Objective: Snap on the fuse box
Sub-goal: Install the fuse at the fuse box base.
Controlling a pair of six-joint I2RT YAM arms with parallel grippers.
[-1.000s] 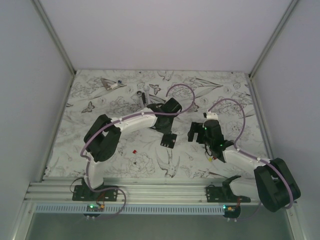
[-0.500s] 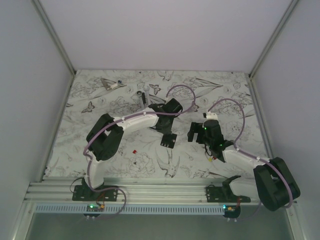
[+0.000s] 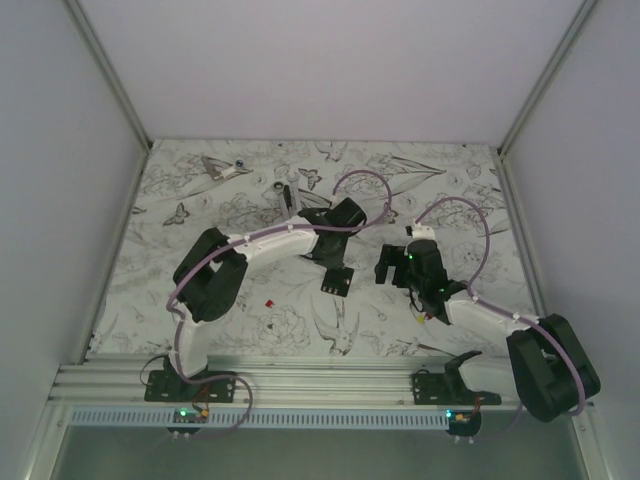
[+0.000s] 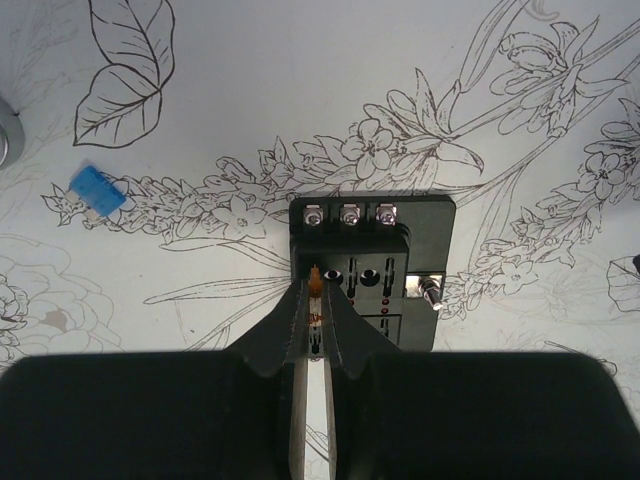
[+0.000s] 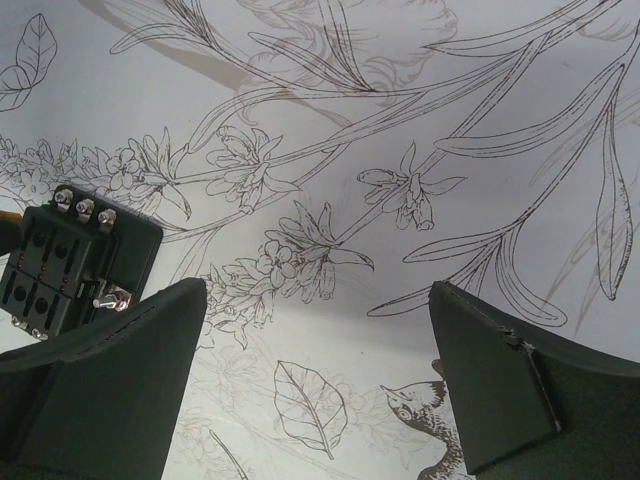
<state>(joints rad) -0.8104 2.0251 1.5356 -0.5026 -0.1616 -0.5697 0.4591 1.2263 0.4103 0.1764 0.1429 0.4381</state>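
The left gripper [image 4: 314,298], nearly closed, pinches a small orange fuse [image 4: 314,279] above the small black square plastic fuse box [image 4: 385,235], which lies on the flower-printed table [image 4: 200,80] between the two grippers. It is better to press straight down, not tilted. The right gripper [image 5: 316,292] stands wide open and empty.

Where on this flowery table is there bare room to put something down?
The table's far right corner, beyond the right tool, is bare, and so is the near strip between the red fuse and the arm bases. It is crowded mid-table, where the left tool, pinching an orange fuse, meets the fuse box, and far left among small parts.
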